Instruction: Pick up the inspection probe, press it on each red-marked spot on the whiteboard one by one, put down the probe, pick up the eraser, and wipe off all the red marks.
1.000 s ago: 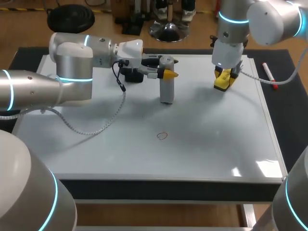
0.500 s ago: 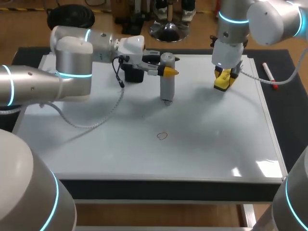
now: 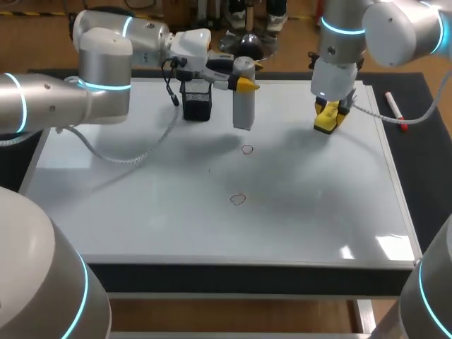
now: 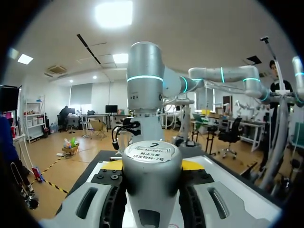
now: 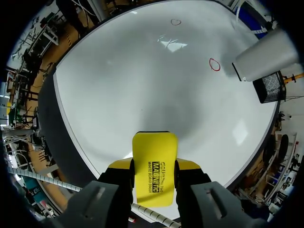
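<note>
The grey cylindrical probe point(image 3: 244, 102) hangs upright above the whiteboard point(image 3: 141, 205), with my left gripper point(image 3: 239, 85) shut on its upper part. In the left wrist view the probe point(image 4: 152, 185) fills the gap between the fingers. Two red circle marks show on the board: one point(image 3: 246, 149) just in front of the probe's lower end, another point(image 3: 238, 199) nearer the front. My right gripper point(image 3: 330, 111) stands at the far right of the board, shut on the yellow eraser point(image 3: 325, 126). The right wrist view shows the eraser point(image 5: 154, 156) between the fingers, with both red marks point(image 5: 215, 64) point(image 5: 175, 22) ahead.
A black mesh holder point(image 3: 197, 100) stands on the far side of the board, just left of the probe. A red marker point(image 3: 395, 109) lies on the dark mat beyond the board's right edge. My left arm stretches across the far left of the board.
My left arm has lifted the probe off the board and carried it toward the far edge, uncovering the red mark beneath it. The right arm has stayed still.
</note>
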`<state>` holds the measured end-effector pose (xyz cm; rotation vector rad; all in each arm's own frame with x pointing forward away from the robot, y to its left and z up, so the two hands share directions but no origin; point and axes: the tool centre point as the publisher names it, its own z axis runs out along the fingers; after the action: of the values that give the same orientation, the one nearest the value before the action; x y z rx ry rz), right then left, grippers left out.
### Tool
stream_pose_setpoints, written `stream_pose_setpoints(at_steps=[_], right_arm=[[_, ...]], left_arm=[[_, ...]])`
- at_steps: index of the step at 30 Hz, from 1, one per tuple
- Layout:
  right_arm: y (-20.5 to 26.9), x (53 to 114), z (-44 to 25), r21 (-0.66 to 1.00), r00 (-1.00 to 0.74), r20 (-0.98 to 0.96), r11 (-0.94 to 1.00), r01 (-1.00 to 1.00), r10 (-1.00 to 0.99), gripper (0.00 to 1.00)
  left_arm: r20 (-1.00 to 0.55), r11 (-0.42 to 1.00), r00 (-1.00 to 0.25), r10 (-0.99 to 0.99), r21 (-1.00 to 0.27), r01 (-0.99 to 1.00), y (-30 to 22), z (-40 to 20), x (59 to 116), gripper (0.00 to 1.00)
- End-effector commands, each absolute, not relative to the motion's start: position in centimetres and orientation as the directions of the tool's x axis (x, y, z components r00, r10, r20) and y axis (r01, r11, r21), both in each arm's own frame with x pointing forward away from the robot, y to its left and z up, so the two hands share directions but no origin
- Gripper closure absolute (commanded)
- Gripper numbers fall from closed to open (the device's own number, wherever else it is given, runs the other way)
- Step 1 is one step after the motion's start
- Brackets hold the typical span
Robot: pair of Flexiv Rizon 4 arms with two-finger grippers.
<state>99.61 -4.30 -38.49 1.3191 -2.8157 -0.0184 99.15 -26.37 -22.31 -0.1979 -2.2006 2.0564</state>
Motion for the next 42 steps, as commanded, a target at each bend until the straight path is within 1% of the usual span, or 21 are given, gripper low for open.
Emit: stream_pose_setpoints(at_steps=[1, 21, 42], right_arm=[[-4.4, 99.7, -38.4, 0.023, -0.639, 0.027, 0.639, -0.769, -0.769, 1.0], [-4.4, 99.7, -38.4, 0.023, -0.639, 0.027, 0.639, -0.769, -0.769, 1.0], [-4.4, 99.7, -38.4, 0.023, -0.639, 0.027, 0.639, -0.769, -0.769, 1.0]], left_arm=[[0.001, 0.073, -0.969, 0.246, -0.997, 0.018, -26.2, -21.2, 101.0, 1.0], [-0.034, 0.092, -0.958, 0.284, -0.994, 0.063, -25.7, -17.4, 106.7, 1.0], [-0.039, 0.084, -0.955, 0.294, -0.994, 0.066, -26.6, -17.2, 110.5, 1.0]])
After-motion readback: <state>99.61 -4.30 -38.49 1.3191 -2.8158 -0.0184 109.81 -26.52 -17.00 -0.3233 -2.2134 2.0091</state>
